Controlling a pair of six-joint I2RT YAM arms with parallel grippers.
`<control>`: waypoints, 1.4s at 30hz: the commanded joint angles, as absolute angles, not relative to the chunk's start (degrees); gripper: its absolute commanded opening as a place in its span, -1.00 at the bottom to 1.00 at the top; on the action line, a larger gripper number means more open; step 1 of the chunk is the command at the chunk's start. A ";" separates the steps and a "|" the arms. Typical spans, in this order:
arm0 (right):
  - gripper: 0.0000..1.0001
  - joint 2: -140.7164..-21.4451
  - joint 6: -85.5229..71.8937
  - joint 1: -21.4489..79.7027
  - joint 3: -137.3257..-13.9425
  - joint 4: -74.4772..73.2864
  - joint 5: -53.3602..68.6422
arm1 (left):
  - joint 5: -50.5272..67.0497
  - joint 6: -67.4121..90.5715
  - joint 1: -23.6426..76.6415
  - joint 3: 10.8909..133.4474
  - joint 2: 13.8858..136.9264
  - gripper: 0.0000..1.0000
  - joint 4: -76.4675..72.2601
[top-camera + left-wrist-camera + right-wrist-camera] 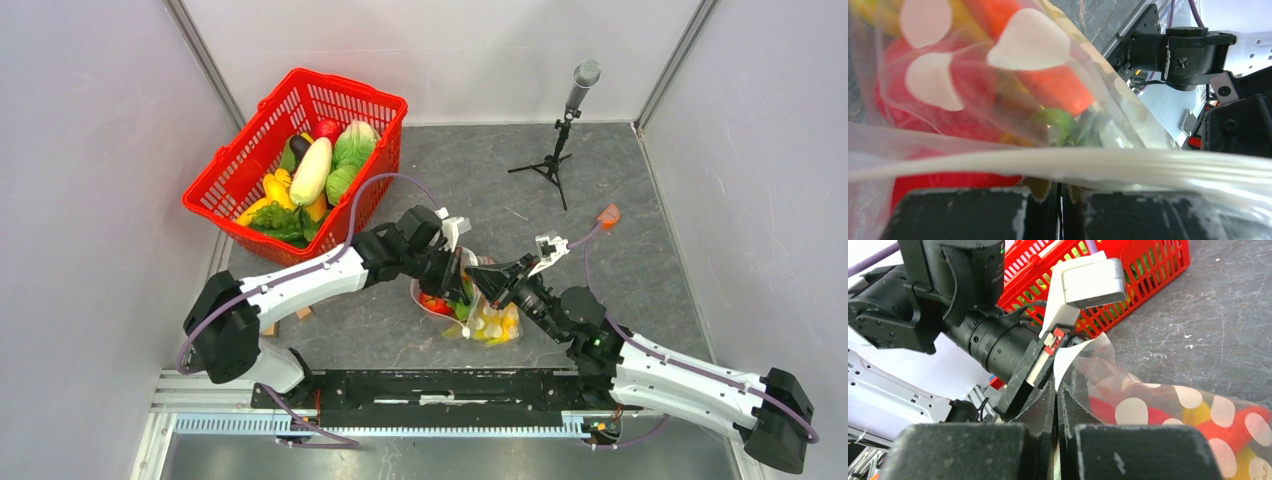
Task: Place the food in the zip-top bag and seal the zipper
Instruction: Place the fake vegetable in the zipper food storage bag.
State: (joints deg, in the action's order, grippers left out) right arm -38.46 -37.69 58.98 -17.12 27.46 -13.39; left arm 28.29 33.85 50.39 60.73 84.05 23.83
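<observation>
Grey stone-look tabletop (640,280), white walls on three sides.

Containers:
- zip-top bag (490,322) lies mid-table between the two arms, near the front edge. It's clear floppy film with white dots. The food (436,303) is inside: red, orange, yellow and a bit of green leaf, bunched up.
- red basket (392,140) is in the back-left corner, against the left wall. It's rigid slotted plastic and holds a pale oblong piece, a green cabbage, yellow pieces, dark leafy greens, something red and something dark.

Grippers:
- left gripper (462,288): jaws pressed together on the bag's top edge. In the left wrist view the zipper (1098,165) runs as a whitish ridged strip straight across the fingertips (958,215).
- right gripper (478,280): jaws pressed together too, with bag film pinched between the pads (1148,455). It sits just beside the left one, nearly touching.

Room:
- Both wrists are crowded over the bag mouth.
- Open table lies to the right and behind, up to a microphone (583,78) on a small tripod at back right.
- The basket is well apart from the bag.
</observation>
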 commanded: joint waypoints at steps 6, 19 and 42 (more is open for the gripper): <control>-0.94 -38.41 -39.56 58.97 -18.69 28.38 -14.97 | 20.56 35.91 55.11 56.33 83.35 -0.95 14.67; -0.91 -35.86 -37.88 59.00 -20.81 22.12 -24.58 | 11.97 31.01 60.05 54.76 79.03 -0.66 18.33; -0.91 -35.14 -37.77 58.97 -19.69 20.64 -23.15 | 23.95 27.70 58.88 60.03 79.85 -0.21 21.04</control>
State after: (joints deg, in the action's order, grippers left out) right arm -34.57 -38.50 59.09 -18.55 18.39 -23.79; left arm 18.70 29.41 58.87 62.02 77.54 23.59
